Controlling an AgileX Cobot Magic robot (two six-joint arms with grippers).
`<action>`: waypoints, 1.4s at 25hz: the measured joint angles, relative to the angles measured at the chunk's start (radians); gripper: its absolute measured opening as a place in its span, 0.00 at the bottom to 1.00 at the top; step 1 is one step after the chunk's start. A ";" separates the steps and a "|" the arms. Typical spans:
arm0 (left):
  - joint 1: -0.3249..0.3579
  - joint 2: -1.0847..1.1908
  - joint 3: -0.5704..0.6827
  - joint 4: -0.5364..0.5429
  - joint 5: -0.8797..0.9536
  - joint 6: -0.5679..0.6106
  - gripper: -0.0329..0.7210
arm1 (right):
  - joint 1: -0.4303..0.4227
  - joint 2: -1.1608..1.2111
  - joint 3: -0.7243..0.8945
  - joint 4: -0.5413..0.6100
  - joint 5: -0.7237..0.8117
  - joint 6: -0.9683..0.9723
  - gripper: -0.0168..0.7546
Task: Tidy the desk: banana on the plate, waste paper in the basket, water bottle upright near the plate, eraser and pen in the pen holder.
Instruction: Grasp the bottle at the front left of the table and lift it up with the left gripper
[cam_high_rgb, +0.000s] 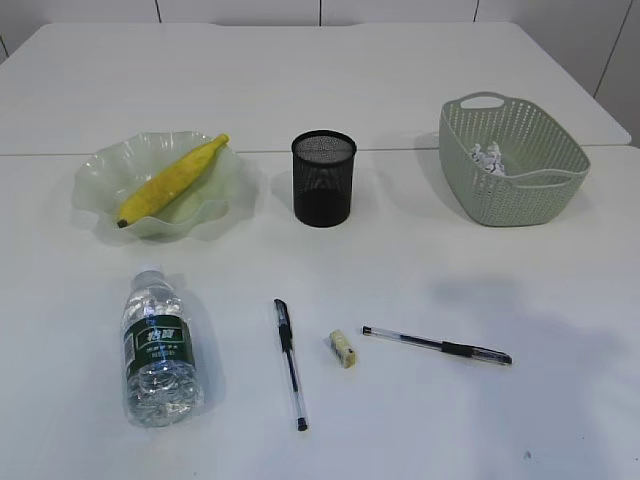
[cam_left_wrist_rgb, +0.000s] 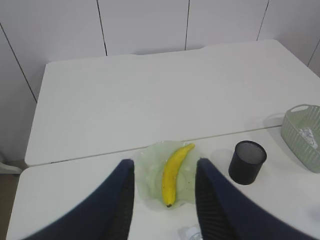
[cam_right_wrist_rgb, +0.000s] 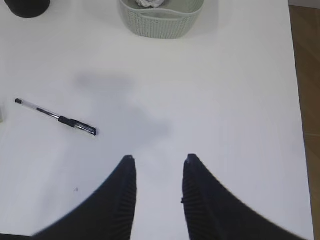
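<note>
White desk (cam_high_rgb: 420, 270) had open room front right and along the back edge. Sage-green basket (cam_high_rgb: 520, 190) back right held crumpled waste paper (cam_high_rgb: 488, 157). Wavy plate (cam_high_rgb: 100, 175) back left held the banana (cam_high_rgb: 170, 180). Water bottle (cam_high_rgb: 157, 350) lay on its side in front of the plate. Mesh pen holder (cam_high_rgb: 323, 178) sat between them; inside unclear. Two pens (cam_high_rgb: 290, 362) (cam_high_rgb: 437, 345) flanked the eraser (cam_high_rgb: 342, 348). Left gripper (cam_left_wrist_rgb: 164, 167) and right gripper (cam_right_wrist_rgb: 157, 162) were partly open, holding nothing.
</note>
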 joint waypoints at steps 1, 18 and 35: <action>0.000 0.002 0.000 0.000 0.000 0.000 0.42 | 0.000 -0.007 0.017 0.000 -0.005 0.000 0.33; 0.000 0.019 0.310 -0.041 -0.004 0.000 0.42 | 0.006 -0.074 0.139 0.002 -0.048 0.000 0.33; 0.000 0.205 0.393 -0.054 -0.019 -0.106 0.55 | 0.006 -0.074 0.177 0.002 -0.048 0.000 0.33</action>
